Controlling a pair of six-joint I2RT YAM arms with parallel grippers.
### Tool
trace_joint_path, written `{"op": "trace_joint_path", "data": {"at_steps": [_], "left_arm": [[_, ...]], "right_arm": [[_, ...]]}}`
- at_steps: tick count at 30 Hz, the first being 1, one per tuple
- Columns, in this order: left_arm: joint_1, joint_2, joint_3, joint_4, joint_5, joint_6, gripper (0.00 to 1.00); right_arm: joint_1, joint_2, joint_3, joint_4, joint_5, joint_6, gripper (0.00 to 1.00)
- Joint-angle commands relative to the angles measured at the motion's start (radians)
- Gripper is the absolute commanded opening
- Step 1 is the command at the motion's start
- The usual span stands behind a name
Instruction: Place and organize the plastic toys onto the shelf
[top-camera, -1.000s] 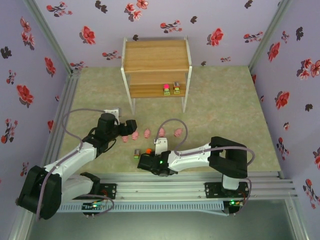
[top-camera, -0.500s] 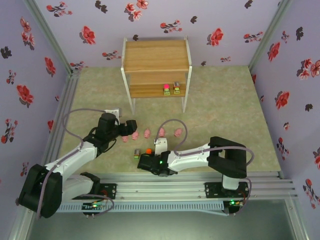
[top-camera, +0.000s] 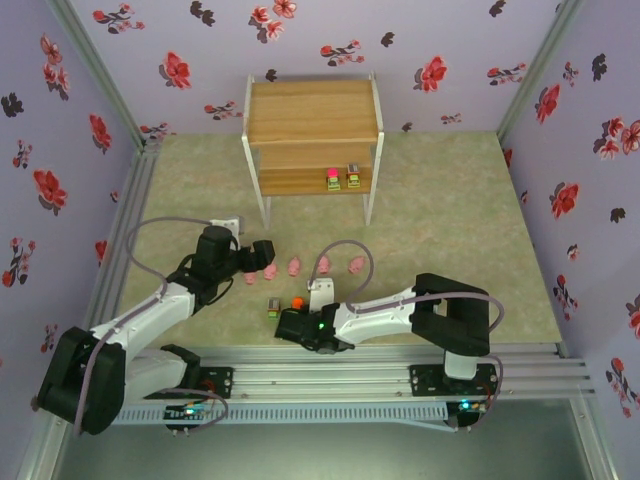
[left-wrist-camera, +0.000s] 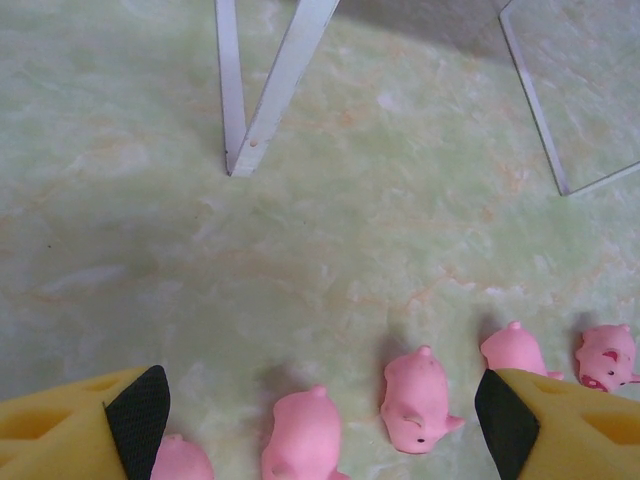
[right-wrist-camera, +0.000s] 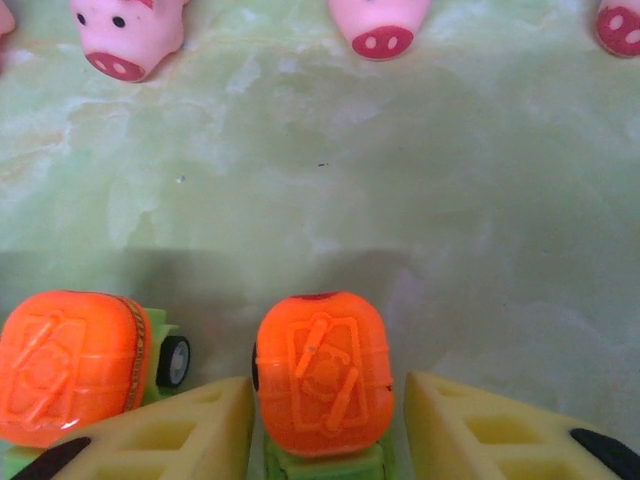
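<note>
I've got the L gripper (left-wrist-camera: 320, 412) wide open, low over the row of pink pigs (left-wrist-camera: 415, 400) on the bench (left-wrist-camera: 400, 230) in front of the shelf (top-camera: 312, 110). R gripper (right-wrist-camera: 325, 425) straddles an orange-topped toy car (right-wrist-camera: 322, 372), jaws close on both sides, but I can't tell if it's actually pinched; a 2nd orange car (right-wrist-camera: 70, 360) sits just beside it. A pink-topped block (top-camera: 332, 180) and a grey-topped one (top-camera: 352, 176) sit side by side on the shelf's lower board, right end.

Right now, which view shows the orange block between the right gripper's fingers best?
Right wrist: the orange block sits large and sharp between the fingers of the right gripper. Top external hides it under the gripper; left wrist faces the pigs.
</note>
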Motion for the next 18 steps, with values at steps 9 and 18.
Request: {"op": "trace_joint_path", "data": {"at_steps": [9,18], "left_arm": [[-0.005,0.016,0.025,0.019,0.019,0.008,0.84],[-0.006,0.032,0.028,0.030,0.029,0.004,0.84]], "right_arm": [[0.021,0.046,-0.025,0.026,0.027,0.027,0.17],[0.039,0.069,-0.056,0.055,0.069,0.053,0.18]]}}
